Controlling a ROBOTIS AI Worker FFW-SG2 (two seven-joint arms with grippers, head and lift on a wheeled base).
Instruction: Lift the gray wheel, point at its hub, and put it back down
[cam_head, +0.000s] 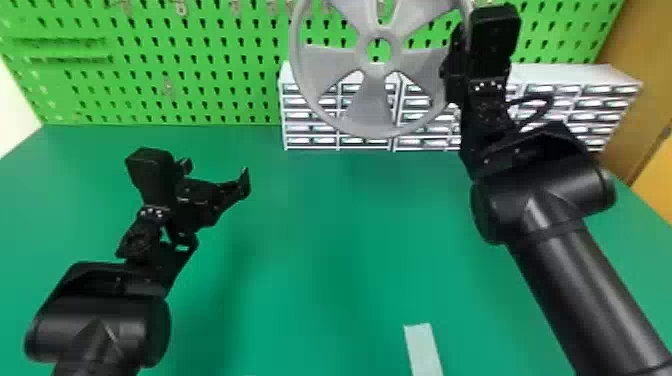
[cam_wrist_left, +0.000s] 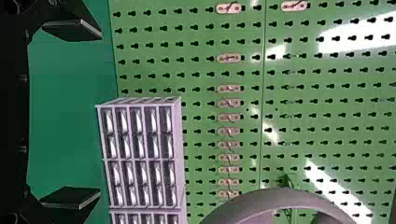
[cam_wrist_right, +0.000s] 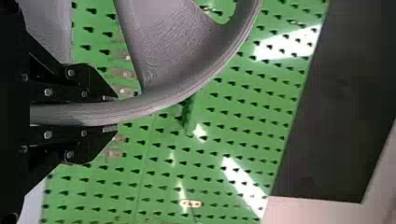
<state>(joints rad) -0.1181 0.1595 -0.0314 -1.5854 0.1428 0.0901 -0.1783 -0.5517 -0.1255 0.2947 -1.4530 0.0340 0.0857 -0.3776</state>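
Two black arms show in the head view. The right arm (cam_head: 585, 280) comes in from the lower right corner, slants inward over the counter (cam_head: 310, 260) and bends at the wrist, its tool (cam_head: 456, 62) directed away from the robot. That right tool is clenched on the rim of the gray wheel (cam_head: 372, 102), on the wheel's right side; the right wrist view shows one finger pressed to either face of the rim.

The left arm (cam_head: 100, 330) enters from the lower left, its tool (cam_head: 216, 172) over the left part of the counter, angled forward and somewhat inward. The left tool is released, its two fingers spread wide, well apart from the wheel.

The wheel is raised above the counter, before the green pegboard (cam_head: 200, 75) and the white small-drawer cabinets (cam_head: 605, 75). It stands upright, its spoked face toward the robot, so the line through its hub (cam_head: 362, 50) runs roughly front to back. One spoke points down. A pale strip (cam_head: 424, 350) lies on the near counter.
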